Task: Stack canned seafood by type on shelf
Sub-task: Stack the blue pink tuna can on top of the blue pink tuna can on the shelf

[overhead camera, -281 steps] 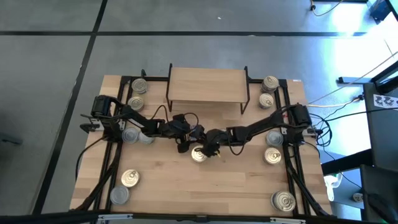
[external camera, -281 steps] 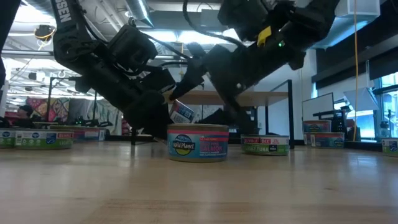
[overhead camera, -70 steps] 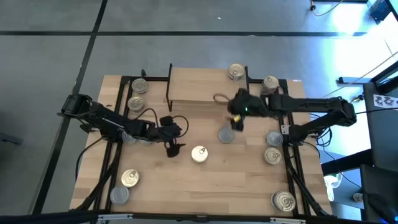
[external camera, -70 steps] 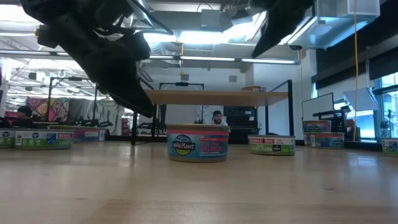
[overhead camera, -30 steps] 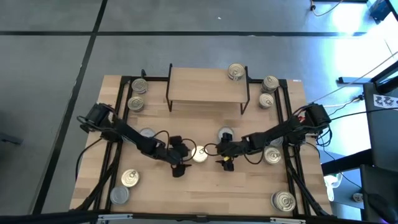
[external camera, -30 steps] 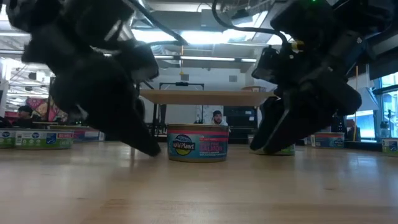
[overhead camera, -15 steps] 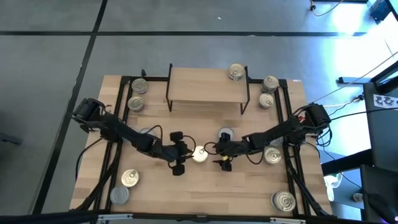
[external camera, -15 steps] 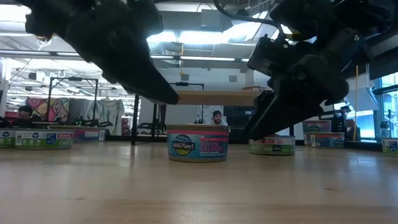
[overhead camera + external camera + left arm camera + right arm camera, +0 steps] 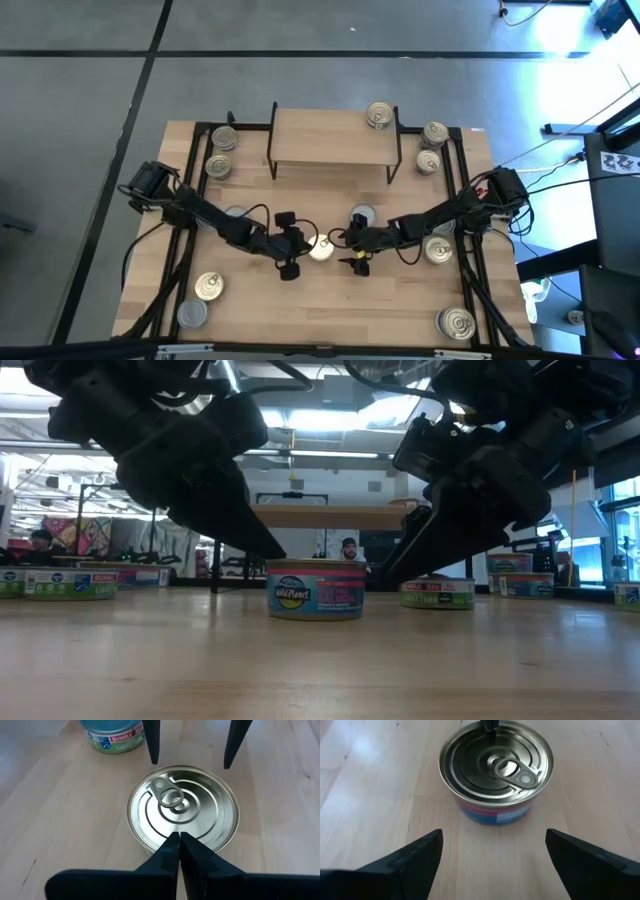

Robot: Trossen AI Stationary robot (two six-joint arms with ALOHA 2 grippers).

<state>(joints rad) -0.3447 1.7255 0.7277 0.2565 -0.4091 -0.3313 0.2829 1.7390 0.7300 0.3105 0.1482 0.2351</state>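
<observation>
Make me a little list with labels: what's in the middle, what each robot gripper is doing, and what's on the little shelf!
Middle of table: gold-lid can, blue and pink label, standing upright
Left gripper: shut, fingertips together at the can's near rim, holding nothing
Right gripper: open, fingers spread wide on the can's other side, apart from it
Shelf: one can at its far right corner
Other cans: loose around the table edges

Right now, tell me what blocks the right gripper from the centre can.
Nothing visible. The right gripper faces the centre can across bare table, fingers spread. The left gripper, shut, sits at its far rim.
</observation>
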